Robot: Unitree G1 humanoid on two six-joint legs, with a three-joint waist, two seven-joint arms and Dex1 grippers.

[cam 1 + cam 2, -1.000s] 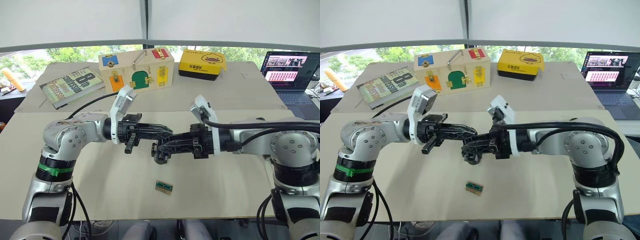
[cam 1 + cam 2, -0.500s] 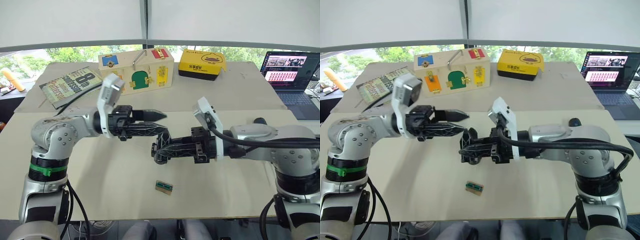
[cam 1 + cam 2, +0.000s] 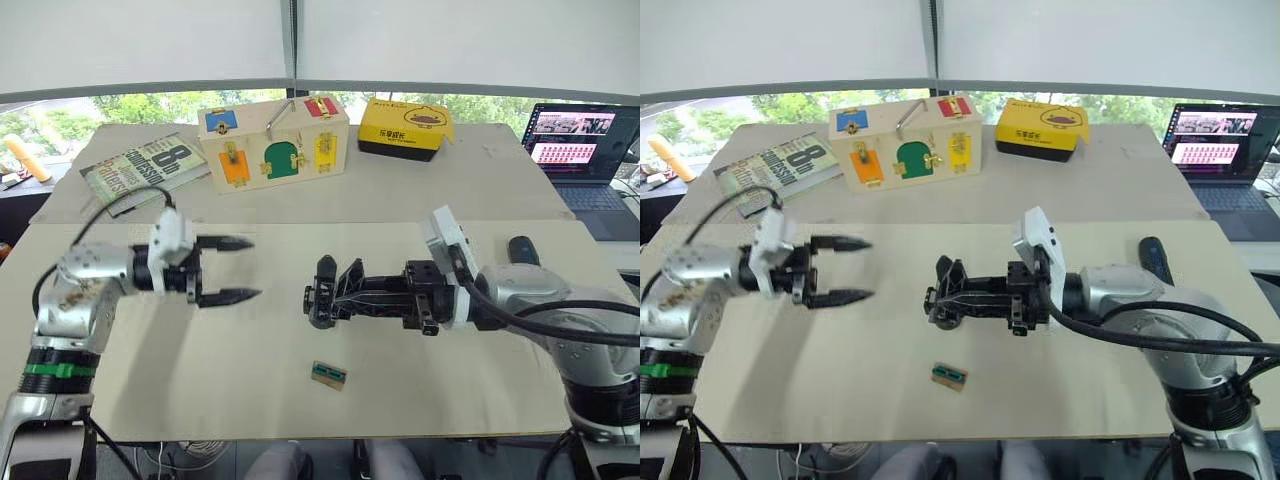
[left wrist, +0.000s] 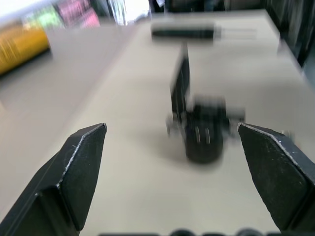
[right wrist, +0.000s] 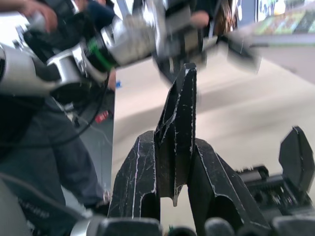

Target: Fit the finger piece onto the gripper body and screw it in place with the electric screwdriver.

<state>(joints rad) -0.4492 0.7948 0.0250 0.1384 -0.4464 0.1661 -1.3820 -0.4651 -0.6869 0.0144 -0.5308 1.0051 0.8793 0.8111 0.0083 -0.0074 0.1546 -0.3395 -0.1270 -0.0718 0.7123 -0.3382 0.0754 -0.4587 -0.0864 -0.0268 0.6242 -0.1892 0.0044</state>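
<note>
My right gripper (image 3: pixel 345 293) is shut on the finger piece, beside the gripper body (image 3: pixel 322 298), a black blocky mechanism standing on the middle of the table. One short black prong rises from the body. In the right wrist view a black tapered wedge (image 5: pixel 177 123) is clamped between my fingers. My left gripper (image 3: pixel 238 270) hangs open and empty, well to the left of the body. The electric screwdriver (image 3: pixel 522 250) lies on the table behind my right arm, and the left wrist view shows the electric screwdriver (image 4: pixel 184 32) beyond the gripper body (image 4: pixel 202 135).
A small green-and-tan rectangle (image 3: pixel 328 373) lies near the front edge. At the back stand a wooden latch box (image 3: pixel 275 140), a yellow box (image 3: pixel 405 127) and a book (image 3: pixel 140 170). A laptop (image 3: pixel 585 140) sits at the far right.
My left gripper opened wide and drew back to the left, away from the gripper body. The right arm shifted slightly right, holding the finger piece.
</note>
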